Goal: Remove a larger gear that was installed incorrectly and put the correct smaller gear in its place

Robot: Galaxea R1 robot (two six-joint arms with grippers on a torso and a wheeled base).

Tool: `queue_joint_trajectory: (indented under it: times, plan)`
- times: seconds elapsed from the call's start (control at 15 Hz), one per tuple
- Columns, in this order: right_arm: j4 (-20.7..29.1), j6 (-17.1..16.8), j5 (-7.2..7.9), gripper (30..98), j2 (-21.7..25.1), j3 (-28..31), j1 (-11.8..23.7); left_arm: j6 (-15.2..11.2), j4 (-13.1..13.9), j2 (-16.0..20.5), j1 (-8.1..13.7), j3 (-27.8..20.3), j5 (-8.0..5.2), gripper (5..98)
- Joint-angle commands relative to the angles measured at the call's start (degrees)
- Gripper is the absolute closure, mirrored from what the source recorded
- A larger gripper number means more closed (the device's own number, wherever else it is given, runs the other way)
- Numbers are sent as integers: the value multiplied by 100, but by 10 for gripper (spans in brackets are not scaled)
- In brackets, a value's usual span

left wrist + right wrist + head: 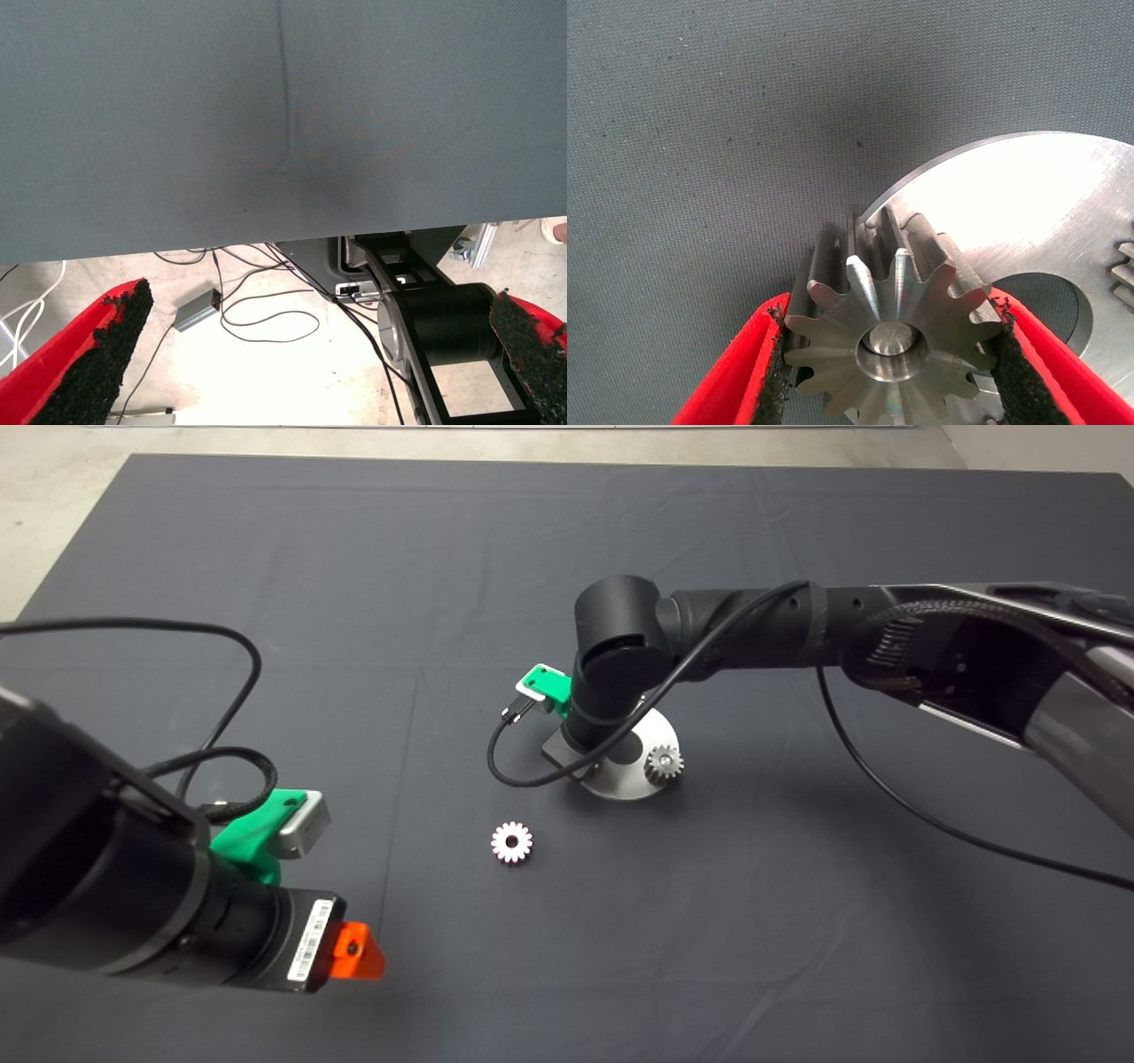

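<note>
Left gripper [359, 952] parked low, right gripper [890, 341] clamping larger gear [897, 341]

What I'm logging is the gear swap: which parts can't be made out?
Head view: the black right arm hides the right gripper and the silver steel larger gear it clamps.
Right wrist view: the edge cuts off that gear's lower teeth and a small silver gear on the round steel plate.

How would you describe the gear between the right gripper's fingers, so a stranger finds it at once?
Find the round steel plate at mid-mat under the right arm. At its edge, the right gripper clamps the larger gear. It is silver with straight teeth, unlike the pale gear lying alone on the mat.
</note>
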State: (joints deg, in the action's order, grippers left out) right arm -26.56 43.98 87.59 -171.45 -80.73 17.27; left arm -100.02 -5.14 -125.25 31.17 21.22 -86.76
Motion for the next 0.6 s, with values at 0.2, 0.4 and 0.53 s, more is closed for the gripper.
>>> queue_joint_trajectory:
  times: [0.2, 0.4, 0.53]
  plan:
    - [-200, 220, 496, 768, -25, 67, 40, 0, 128, 13, 82, -102, -16, 55]
    - [-200, 225, 487, 774, -25, 59, 40, 0, 128, 21, 82, -102, -15, 55]
    - [-200, 225, 487, 782, -25, 67, 40, 0, 128, 21, 82, -102, -8, 55]
